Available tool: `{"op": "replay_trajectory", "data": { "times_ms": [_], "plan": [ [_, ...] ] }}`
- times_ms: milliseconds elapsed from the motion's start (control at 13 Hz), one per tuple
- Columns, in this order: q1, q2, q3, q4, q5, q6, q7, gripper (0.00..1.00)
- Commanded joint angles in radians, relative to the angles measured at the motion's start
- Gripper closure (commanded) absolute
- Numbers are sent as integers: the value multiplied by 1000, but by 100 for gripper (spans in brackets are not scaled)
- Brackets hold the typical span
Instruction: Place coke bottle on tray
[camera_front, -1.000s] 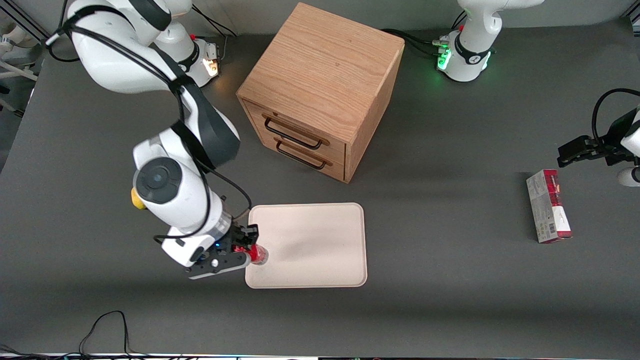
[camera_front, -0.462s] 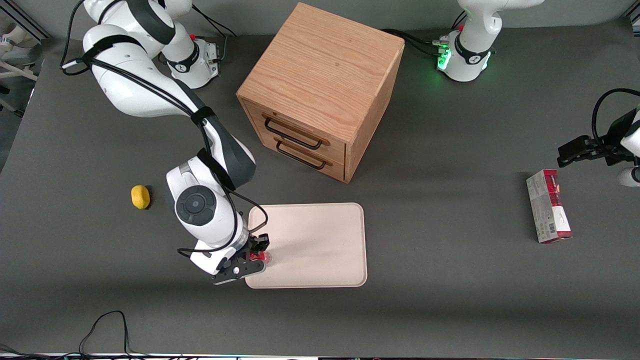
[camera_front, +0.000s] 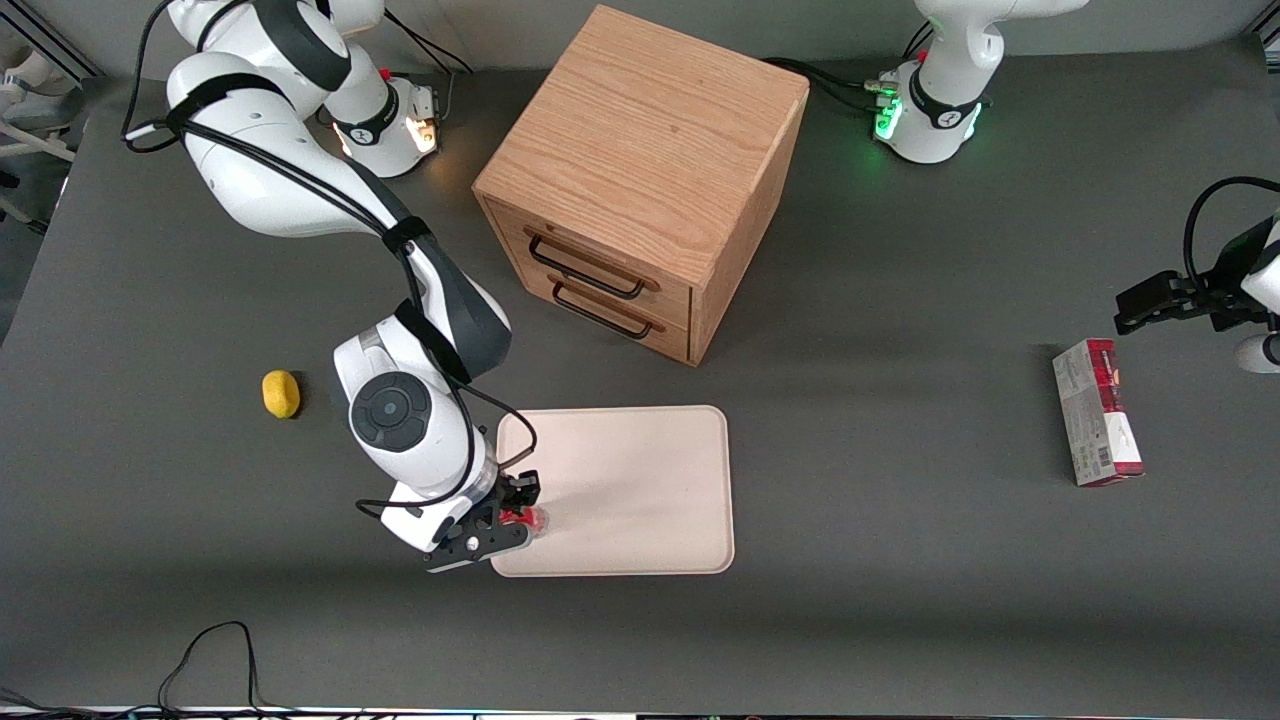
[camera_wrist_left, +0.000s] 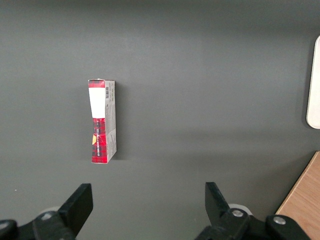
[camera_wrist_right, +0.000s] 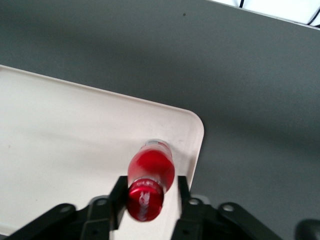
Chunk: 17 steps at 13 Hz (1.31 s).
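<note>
The coke bottle (camera_front: 533, 519) is small and red, and stands upright on the cream-beige tray (camera_front: 640, 480), just inside the tray corner nearest the working arm and the front camera. My right gripper (camera_front: 515, 508) is opening around the bottle from above. In the right wrist view the red cap and body of the bottle (camera_wrist_right: 152, 165) sit between the two black fingers of the gripper (camera_wrist_right: 151, 187), above the tray's rounded corner (camera_wrist_right: 192, 125). Most of the bottle is hidden under the gripper in the front view.
A wooden two-drawer cabinet (camera_front: 640, 170) stands farther from the front camera than the tray. A yellow lump (camera_front: 281, 393) lies beside the working arm. A red-and-grey carton (camera_front: 1097, 412) lies toward the parked arm's end; it also shows in the left wrist view (camera_wrist_left: 102, 122).
A second ago the gripper held the bottle higher at the tray's edge. It moved down and a little further over the tray, uncovering the yellow lump. It has barely moved in the last half second.
</note>
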<state>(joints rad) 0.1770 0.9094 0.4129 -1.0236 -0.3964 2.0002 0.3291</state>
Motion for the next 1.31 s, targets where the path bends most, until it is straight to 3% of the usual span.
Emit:
{"op": "replay_trajectory", "data": {
  "times_ms": [0,231,462,769,1000,1231],
  "plan": [
    [-13,-18,10,-21,-24,17,25,0],
    [-25,-99,11,-27,17,-53,30,0],
    [-63,-287,-66,-97,213,-223,5,0],
    [-59,-695,-297,-572,411,-178,-100,0],
    [-57,-936,-393,-829,416,-164,-104,0],
    [-57,-1069,-414,-905,410,-207,-122,0]
  ]
}}
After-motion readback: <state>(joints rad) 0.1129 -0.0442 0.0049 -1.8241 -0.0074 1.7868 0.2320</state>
